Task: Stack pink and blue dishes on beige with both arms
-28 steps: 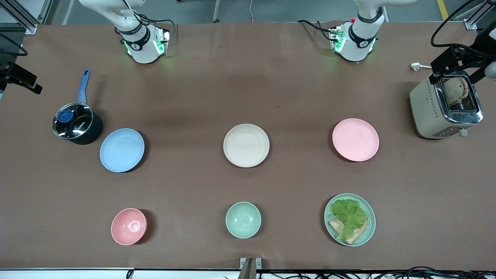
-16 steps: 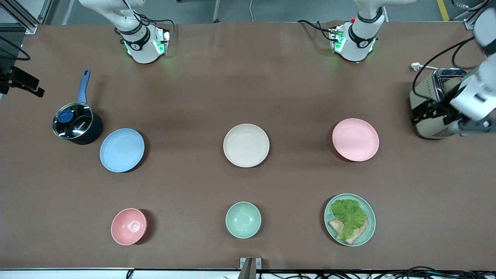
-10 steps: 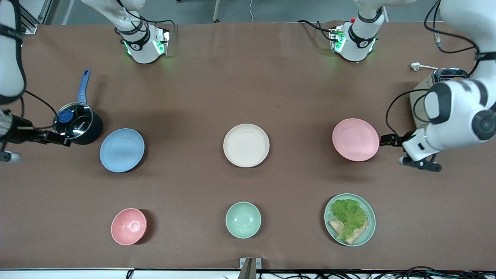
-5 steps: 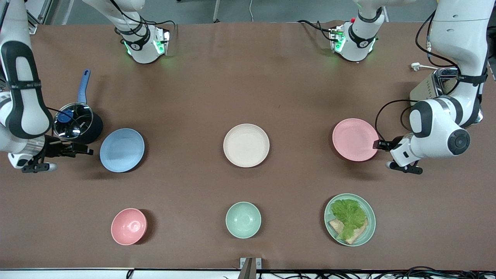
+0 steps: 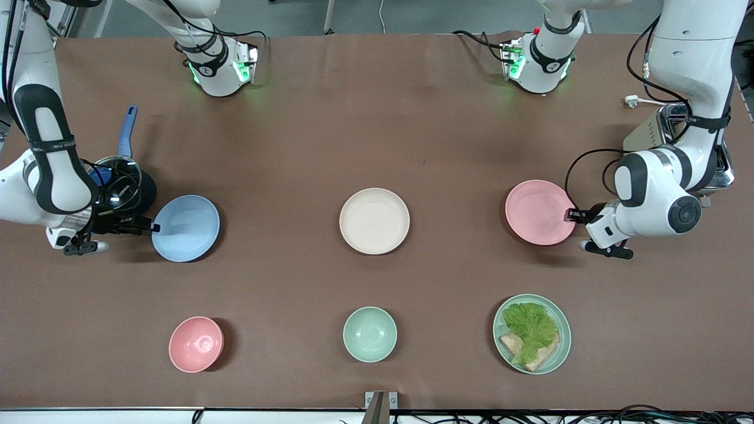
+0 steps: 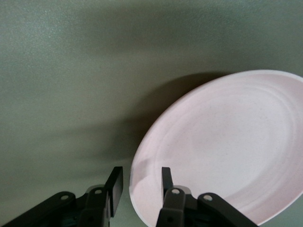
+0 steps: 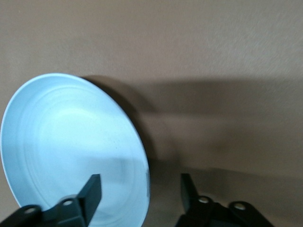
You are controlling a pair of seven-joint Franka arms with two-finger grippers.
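Observation:
The beige plate [image 5: 374, 221] sits mid-table. The pale blue plate [image 5: 185, 228] lies toward the right arm's end, the pale pink plate [image 5: 540, 212] toward the left arm's end. My right gripper [image 5: 150, 227] is low at the blue plate's outer edge. In the right wrist view it [image 7: 139, 189] is open, and the blue plate's [image 7: 66, 146] rim runs between its fingers. My left gripper [image 5: 571, 215] is at the pink plate's outer edge. In the left wrist view it [image 6: 140, 182] is open and straddles the pink plate's [image 6: 227, 146] rim.
A lidded saucepan [image 5: 118, 187] stands right beside the right arm's wrist. A toaster [image 5: 677, 126] is partly hidden by the left arm. Nearer the camera sit a pink bowl [image 5: 196, 344], a mint bowl [image 5: 370, 334] and a mint plate [image 5: 556, 353] with lettuce and bread.
Both arms swung in from the table's ends and came down. Each gripper now stands at the outer rim of its plate. The plates have not moved.

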